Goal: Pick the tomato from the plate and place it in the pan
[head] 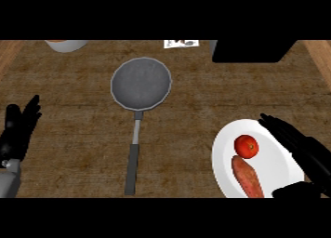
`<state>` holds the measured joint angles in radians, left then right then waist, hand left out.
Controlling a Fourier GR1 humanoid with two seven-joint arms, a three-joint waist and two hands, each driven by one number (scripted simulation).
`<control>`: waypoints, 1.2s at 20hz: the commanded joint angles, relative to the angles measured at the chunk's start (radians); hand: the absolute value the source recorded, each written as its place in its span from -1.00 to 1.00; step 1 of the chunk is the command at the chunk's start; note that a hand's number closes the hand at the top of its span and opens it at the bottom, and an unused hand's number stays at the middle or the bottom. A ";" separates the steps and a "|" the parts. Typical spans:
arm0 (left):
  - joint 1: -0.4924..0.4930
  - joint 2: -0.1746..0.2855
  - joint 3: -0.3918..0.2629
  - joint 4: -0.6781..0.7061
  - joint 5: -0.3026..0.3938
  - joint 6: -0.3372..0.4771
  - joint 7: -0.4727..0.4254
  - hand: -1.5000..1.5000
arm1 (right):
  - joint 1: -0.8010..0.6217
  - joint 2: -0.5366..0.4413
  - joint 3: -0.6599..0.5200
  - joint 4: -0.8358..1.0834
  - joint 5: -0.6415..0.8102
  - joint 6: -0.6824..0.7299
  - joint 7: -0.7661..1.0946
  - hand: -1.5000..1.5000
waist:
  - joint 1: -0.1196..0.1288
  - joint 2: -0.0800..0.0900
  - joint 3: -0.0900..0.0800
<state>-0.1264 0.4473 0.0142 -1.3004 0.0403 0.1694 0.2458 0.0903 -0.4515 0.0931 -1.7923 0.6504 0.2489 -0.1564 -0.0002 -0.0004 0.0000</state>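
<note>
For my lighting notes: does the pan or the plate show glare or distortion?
Head view: the pan is matte grey, without glare; the white plate is the brightest area and looks taller than wide; the right hand covers its right rim.

The right hand [309,153] lies over the right rim of the plate [227,139], hiding that stretch of rim; its wrist runs out past the view's right edge. Beside its thumb, the plate's near edge and the near end of the orange-brown vegetable [248,179] are cut off at the lower edge. Far ahead of this hand a black block [254,51] is cut by the top edge, and the small white thing [181,43] left of it is too small to tell. Ahead of the left hand [17,135] a pale bowl [65,45] shows only its near rim; behind that hand the grey forearm [3,183] is cut off low
</note>
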 commanded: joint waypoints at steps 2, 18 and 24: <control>-0.025 -0.036 0.011 0.004 -0.042 -0.004 0.020 0.00 | 0.007 0.075 0.052 0.072 0.142 -0.080 -0.008 -1.00 | -0.001 0.000 0.000; -0.011 -0.077 0.123 0.022 -0.120 -0.102 -0.026 0.00 | -0.106 0.148 -0.020 0.170 0.206 0.005 -0.049 -1.00 | 0.000 0.000 0.000; 0.003 -0.048 0.185 0.030 -0.108 -0.156 -0.050 0.00 | -0.116 0.155 -0.036 0.285 0.238 -0.028 -0.115 -1.00 | 0.001 0.000 0.000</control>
<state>-0.1229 0.3766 0.1567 -1.2847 -0.0751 0.0534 0.2151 0.0005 -0.2943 0.0864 -1.5655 0.8877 0.2209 -0.2377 -0.0002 -0.0012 -0.0017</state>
